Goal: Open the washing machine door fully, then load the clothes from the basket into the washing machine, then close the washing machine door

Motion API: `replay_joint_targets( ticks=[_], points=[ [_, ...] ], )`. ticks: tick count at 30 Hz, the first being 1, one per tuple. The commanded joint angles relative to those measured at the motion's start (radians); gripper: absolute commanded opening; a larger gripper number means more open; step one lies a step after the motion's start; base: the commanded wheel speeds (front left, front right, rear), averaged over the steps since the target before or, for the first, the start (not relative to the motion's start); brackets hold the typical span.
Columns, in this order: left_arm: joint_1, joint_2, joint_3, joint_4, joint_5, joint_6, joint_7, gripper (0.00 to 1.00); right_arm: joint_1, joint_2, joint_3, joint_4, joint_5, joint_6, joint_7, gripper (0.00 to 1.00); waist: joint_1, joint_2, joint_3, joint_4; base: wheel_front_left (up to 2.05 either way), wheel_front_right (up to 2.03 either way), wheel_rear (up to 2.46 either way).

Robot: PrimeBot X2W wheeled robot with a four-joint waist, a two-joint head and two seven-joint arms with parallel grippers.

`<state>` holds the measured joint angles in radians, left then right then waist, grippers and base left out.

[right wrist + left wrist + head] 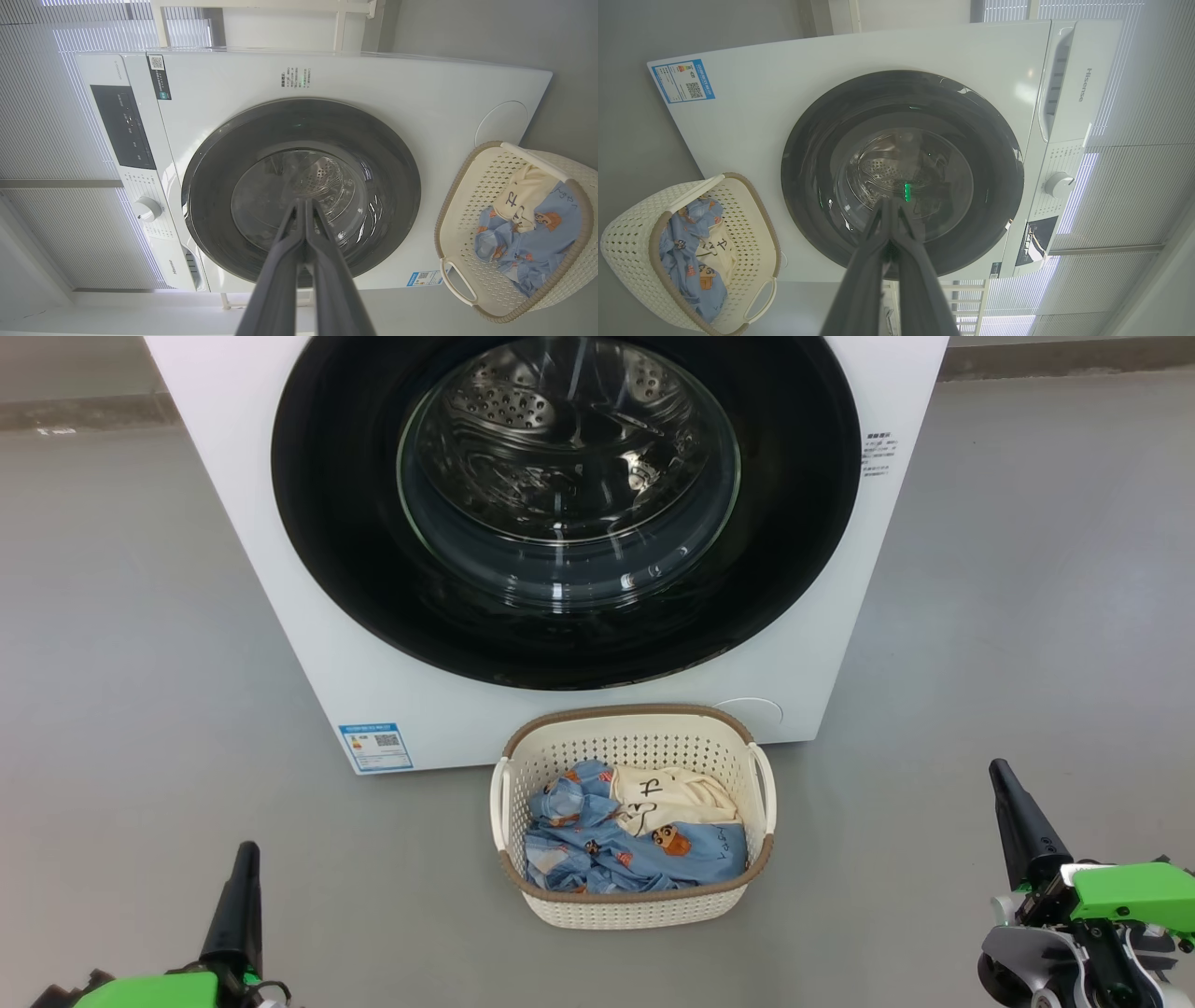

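Washing machine door (567, 504) closed, apparently flush, well ahead of both grippers. Left gripper (247, 855), low left: jaws pressed together, empty. Basket (644, 907) with clothes (607, 854) on the floor between the grippers. Right gripper (1003, 777), low right: jaws fully together, holding nothing.
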<state>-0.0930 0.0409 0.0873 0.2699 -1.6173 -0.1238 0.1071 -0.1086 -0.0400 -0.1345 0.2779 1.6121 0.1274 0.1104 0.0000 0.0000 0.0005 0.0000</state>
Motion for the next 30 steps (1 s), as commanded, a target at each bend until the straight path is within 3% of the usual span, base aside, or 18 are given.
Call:
replay_joint_targets(
  ticks=[1,17,18,30],
  points=[
    [-0.022,0.009,0.028,-0.019,0.01,-0.007,0.007,0.0,-0.006,-0.01,0.02,-0.027,-0.004,0.003,0.003,0.0,0.0,0.0,0.0,0.0,0.0,0.0,0.0],
    [0.0,0.0,0.0,0.0,0.0,0.0,0.0,0.0,0.0,0.0,0.0,0.0,0.0,0.0,0.0,0.0,0.0,0.0,0.0,0.0,0.0,0.0,0.0],
    [0.0,0.0,0.0,0.005,0.0,0.001,-0.001,1.0,0.0,0.001,0.001,0.006,0.0,0.0,0.0,1.0,0.0,0.0,0.0,0.0,0.0,0.0,0.0],
    [0.003,-0.005,-0.013,0.03,-0.002,0.001,-0.019,1.0,-0.007,0.011,0.016,0.036,0.012,-0.001,-0.015,1.0,0.001,0.0,0.001,-0.001,0.0,0.0,0.0]
  ],
)
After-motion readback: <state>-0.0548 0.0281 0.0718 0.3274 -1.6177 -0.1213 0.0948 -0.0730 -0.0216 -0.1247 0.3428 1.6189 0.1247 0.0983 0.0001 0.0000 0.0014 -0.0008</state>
